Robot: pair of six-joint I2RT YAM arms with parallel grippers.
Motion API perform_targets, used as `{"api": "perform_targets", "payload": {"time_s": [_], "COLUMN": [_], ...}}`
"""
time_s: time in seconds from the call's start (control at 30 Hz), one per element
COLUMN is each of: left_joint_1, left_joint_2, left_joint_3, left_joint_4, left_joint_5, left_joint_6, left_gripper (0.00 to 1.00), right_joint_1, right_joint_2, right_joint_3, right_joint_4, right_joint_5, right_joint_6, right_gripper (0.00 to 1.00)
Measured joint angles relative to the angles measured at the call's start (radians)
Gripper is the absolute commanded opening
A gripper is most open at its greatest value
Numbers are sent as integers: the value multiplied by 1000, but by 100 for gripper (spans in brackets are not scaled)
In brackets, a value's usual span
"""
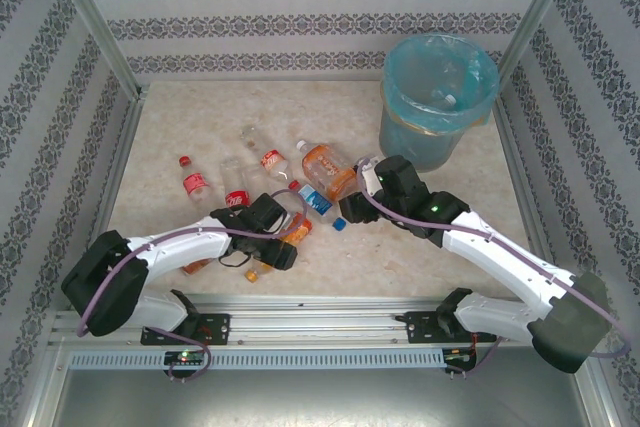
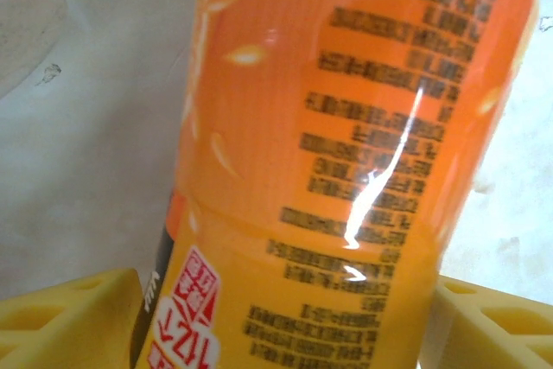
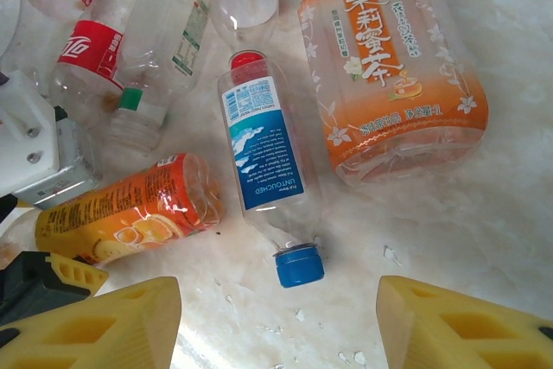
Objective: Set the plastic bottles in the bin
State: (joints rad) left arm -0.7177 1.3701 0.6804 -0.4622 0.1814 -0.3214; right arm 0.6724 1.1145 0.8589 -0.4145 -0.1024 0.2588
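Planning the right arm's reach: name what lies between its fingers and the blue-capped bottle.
Bare tabletop with white flecks between fingers and blue-capped bottle, in the right wrist view.

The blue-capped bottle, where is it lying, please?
Top view: the blue-capped bottle lies mid-table, before the right gripper, between the large orange-labelled bottle and the small orange bottle.

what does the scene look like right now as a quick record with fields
left gripper: fingers either side of the small orange bottle, which lies on the table; firm grip cannot be told
right gripper: open, nothing between the fingers, just short of the blue-capped bottle
other bottles: several lying in a cluster mid-table, among them the large orange-labelled bottle
bin: upright at the far right of the table, light-blue liner
task state: most bottles not yet in the bin
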Motion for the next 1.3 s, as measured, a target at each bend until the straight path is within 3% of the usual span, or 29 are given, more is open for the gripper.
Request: {"api": "perform_targets", "payload": {"time_s": [0.27,0.77,1.3], "left_joint_1": [0,0,0], "left_joint_2": [0,-13,43], "left_joint_3": [0,0,29], "left_joint_4": [0,-13,-24], "left_joint_5": [2,2,2], "left_joint_6": [2,-2,-2], "left_gripper": [80,70,70], "right_joint_1": [0,0,0], "right_joint_2": [0,-13,-14], "right_joint_3": [0,-13,-15], "right_joint_4": [0,1,8], "right_joint_5": [0,0,0], "right_joint_6": [2,8,9], "right_gripper": [63,63,63]}}
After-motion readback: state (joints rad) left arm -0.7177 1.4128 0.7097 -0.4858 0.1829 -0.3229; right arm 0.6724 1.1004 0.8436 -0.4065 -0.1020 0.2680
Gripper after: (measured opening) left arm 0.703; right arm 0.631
